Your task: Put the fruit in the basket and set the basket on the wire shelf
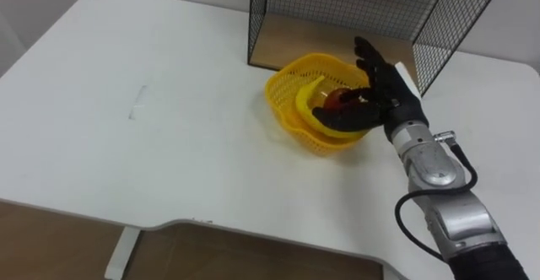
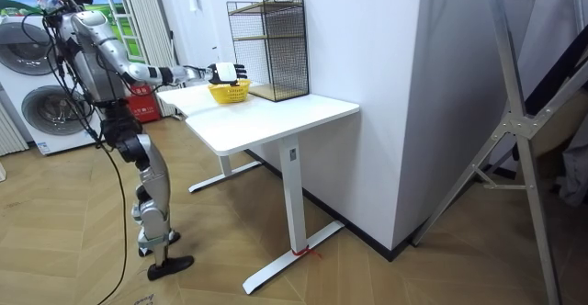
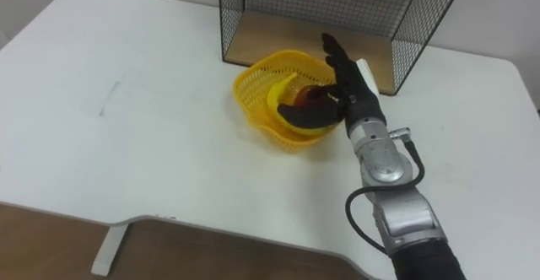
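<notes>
**Right hand at the basket.** The fingers [image 1: 366, 58] of the right hand [image 1: 377, 90] are straight and point away from the robot towards the wire shelf [image 1: 337, 2]. The thumb [image 1: 333, 116] is spread wide from them and reaches leftward across the inside of the yellow basket [image 1: 278, 103]. The palm lies over the basket's right rim; whether the thumb presses on the rim or on the fruit cannot be told.

Inside the basket, a banana [image 1: 305, 101] curves along the wall. A reddish fruit [image 1: 337, 96] sits just beside it, partly covered by the hand.

The basket rests on the white bench [image 1: 169, 128], just in front of the shelf's open lower level and near its wooden base board [image 1: 295, 45].

In the room view, the robot stands at the end of the bench on the room view's left. Its right arm is stretched out level over the top to the basket.
</notes>
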{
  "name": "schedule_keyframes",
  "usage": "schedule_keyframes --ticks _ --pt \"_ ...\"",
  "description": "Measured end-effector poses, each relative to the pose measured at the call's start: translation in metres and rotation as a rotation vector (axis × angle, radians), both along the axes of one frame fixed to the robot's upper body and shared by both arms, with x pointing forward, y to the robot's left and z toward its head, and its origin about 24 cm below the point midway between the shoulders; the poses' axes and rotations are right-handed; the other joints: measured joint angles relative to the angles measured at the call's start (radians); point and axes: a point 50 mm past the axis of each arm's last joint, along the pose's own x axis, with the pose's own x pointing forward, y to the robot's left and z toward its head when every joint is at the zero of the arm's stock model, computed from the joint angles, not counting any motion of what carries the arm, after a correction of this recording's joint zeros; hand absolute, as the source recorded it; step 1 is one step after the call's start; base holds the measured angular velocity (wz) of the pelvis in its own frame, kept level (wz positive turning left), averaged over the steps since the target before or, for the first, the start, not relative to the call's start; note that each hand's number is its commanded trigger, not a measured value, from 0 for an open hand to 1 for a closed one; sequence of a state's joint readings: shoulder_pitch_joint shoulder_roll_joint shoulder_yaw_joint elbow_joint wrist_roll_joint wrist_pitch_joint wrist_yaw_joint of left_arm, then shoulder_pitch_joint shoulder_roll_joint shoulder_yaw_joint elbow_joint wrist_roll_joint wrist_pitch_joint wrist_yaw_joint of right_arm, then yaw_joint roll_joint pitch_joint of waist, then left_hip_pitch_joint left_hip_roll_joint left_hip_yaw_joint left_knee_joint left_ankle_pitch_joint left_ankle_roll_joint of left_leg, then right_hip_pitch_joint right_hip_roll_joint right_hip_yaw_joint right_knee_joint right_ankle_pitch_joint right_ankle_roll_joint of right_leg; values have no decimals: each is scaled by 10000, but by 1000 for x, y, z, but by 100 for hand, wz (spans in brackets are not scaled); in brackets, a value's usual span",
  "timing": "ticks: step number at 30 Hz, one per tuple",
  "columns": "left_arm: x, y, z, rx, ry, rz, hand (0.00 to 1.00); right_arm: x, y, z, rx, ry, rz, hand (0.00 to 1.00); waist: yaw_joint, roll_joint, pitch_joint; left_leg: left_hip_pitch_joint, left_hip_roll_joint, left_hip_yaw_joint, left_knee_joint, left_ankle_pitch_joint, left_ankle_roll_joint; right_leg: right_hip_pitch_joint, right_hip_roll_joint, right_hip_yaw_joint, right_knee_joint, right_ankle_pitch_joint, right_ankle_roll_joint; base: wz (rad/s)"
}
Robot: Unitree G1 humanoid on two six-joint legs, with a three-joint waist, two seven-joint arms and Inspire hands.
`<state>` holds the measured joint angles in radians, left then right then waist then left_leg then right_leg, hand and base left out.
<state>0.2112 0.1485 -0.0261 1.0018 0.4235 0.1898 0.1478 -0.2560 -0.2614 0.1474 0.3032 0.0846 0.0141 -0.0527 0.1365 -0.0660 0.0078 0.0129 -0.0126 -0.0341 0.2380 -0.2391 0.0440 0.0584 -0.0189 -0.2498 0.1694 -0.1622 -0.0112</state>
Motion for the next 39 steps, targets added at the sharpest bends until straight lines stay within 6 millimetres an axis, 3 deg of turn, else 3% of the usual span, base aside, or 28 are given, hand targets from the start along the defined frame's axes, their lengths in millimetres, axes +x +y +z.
schedule_keyframes --ticks 5,9,14,18,22,24,26,28,33,39 --pt "-1 -1 0 -196 -157 410 0 -3 0 -4 1211 213 -199 0 -90 90 17 97 3 -1 10 -3 -1 122 -6 -16 -6 0 1 0" --pt "-5 2 0 -220 -383 871 0 -10 -2 -4 2084 162 -407 0 -207 181 -27 89 3 -20 17 -3 -2 123 1 -9 -6 0 0 0" --pt "-9 8 3 62 -1660 3163 0 -29 -9 -1 2625 -421 -1149 0 -387 552 -41 145 1 47 -4 -2 1 152 -19 -10 -6 0 0 -2" --pt "5 22 14 663 -3334 5071 0 -42 -26 -4 2901 -577 -2199 0 -551 668 -41 135 1 -1 -10 5 6 171 -81 -71 -15 -7 11 5" --pt "37 43 40 1966 -6266 6867 0 -59 -50 -2 3401 -1135 -3606 0 -496 762 -73 111 -2 12 0 4 5 132 -67 -18 -10 -7 12 -2" --pt "58 51 61 2414 -7991 7629 0 -67 -53 -2 3426 -1275 -3932 0 -468 777 -85 129 -3 8 -8 5 5 133 -67 -18 14 -7 11 -2" --pt "75 55 83 2867 -9761 8347 0 -73 -54 -4 3439 -1292 -4169 0 -459 878 -154 172 -9 52 -26 10 14 143 -58 11 21 -5 14 -7" --pt "88 57 102 3231 -11110 8555 0 -77 -57 -8 3560 -1261 -4571 0 -453 884 -156 214 -9 120 -79 16 24 140 -49 41 20 -6 16 -7" --pt "94 56 125 4361 -12418 9290 0 -90 -60 -19 3704 -984 -5328 0 -227 866 -109 296 9 180 -149 24 25 112 -25 140 21 -7 17 -8" --pt "112 58 176 4381 -15734 9762 0 -91 -56 -21 3776 -877 -4964 0 -176 924 -16 260 -6 166 -173 22 25 85 -22 135 12 -14 28 3"
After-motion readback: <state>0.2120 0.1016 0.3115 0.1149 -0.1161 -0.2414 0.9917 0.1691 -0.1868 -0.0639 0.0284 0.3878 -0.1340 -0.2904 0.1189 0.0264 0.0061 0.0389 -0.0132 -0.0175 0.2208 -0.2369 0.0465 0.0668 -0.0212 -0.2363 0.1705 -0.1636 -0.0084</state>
